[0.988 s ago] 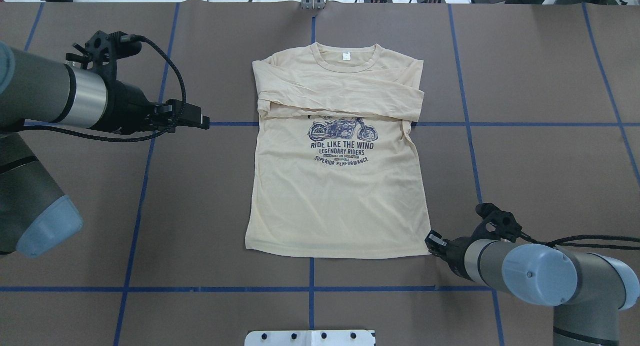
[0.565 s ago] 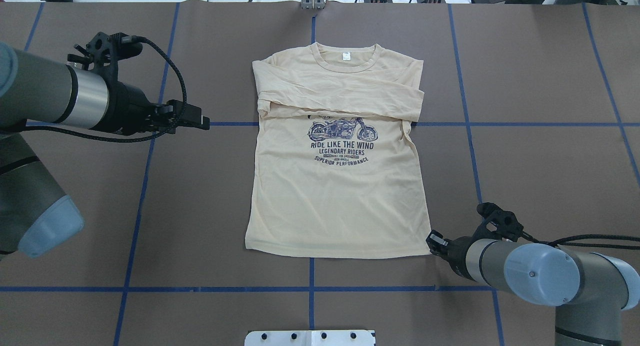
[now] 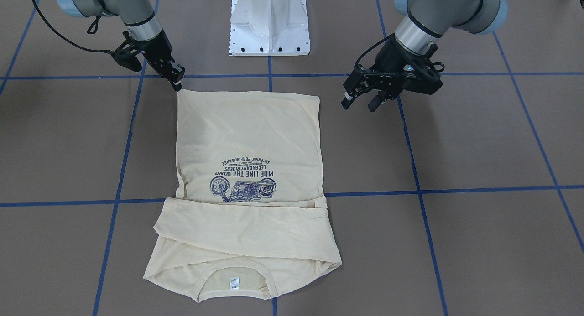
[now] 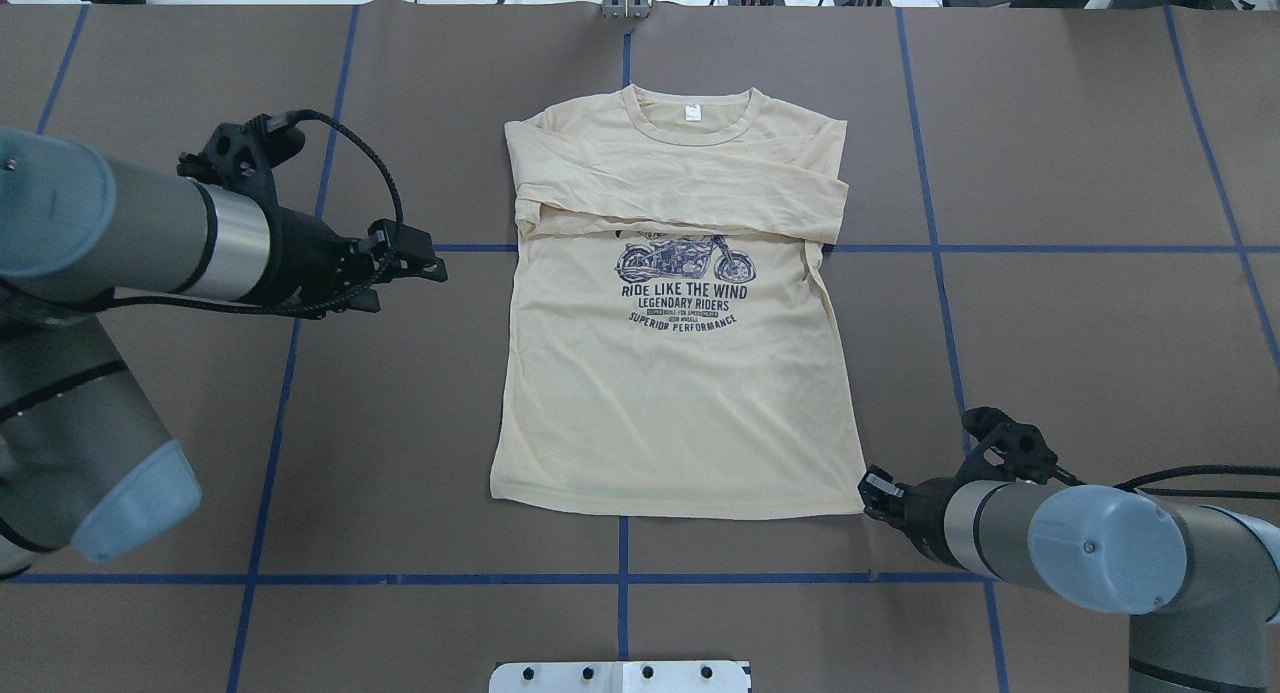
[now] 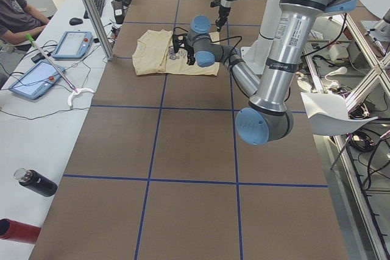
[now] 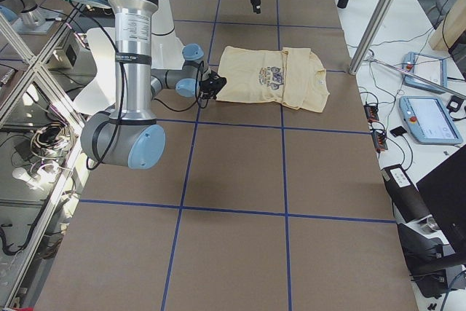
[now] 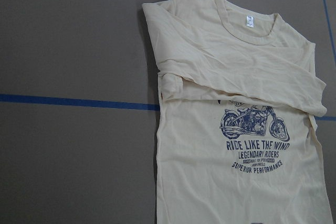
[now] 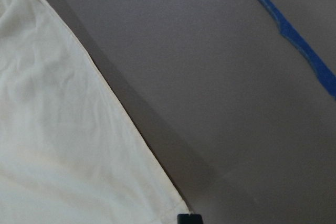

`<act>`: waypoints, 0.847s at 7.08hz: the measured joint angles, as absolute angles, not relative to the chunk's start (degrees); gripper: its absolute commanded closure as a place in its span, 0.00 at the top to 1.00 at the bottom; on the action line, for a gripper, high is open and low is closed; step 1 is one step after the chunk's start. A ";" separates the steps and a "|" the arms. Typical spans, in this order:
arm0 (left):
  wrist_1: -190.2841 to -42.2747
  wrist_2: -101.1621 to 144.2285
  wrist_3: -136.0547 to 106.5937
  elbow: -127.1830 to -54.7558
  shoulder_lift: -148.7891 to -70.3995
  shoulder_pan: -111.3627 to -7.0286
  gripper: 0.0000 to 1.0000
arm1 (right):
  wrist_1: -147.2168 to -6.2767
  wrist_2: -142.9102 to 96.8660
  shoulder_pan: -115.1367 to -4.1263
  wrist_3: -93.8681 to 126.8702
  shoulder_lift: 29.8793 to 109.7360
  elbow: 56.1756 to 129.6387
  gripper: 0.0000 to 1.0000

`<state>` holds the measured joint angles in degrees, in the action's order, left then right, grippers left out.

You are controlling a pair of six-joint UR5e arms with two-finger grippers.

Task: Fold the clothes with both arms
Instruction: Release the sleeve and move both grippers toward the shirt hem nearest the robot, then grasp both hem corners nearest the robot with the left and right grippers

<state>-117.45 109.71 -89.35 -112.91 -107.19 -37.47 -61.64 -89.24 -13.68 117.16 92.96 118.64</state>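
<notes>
Beside the T-shirt [image 4: 670,403], the left claw [image 3: 360,105] (jaws apart) has edged closer; right claw [image 3: 177,82] unreadable.

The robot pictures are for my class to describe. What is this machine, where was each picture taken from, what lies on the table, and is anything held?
Two jointed robot arms, the left arm and the right arm, work at a brown table marked with blue tape. One camera looks down from behind the robot, one faces it, two watch from the table's ends, and one rides on each wrist. A cream T-shirt lies flat, sleeves folded across its chest. The left gripper hangs open beside the shirt, holding nothing. The right gripper sits at a hem corner; whether it grips the cloth is unclear.
</notes>
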 measured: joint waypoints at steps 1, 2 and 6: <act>-114.81 104.47 -93.47 -113.06 -107.05 -32.55 0.85 | -61.62 -89.47 -13.65 117.16 93.25 118.82 0.00; -112.53 100.02 -96.87 -112.88 -107.04 -27.41 0.81 | -61.62 -89.71 -13.62 117.16 93.34 118.87 0.00; -110.33 94.82 -100.26 -107.42 -109.30 -18.14 0.56 | -61.61 -90.09 -13.79 117.16 93.48 118.96 0.00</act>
<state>-110.33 94.82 -100.26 -107.42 -109.30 -18.14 -61.61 -90.09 -13.79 117.16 93.48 118.96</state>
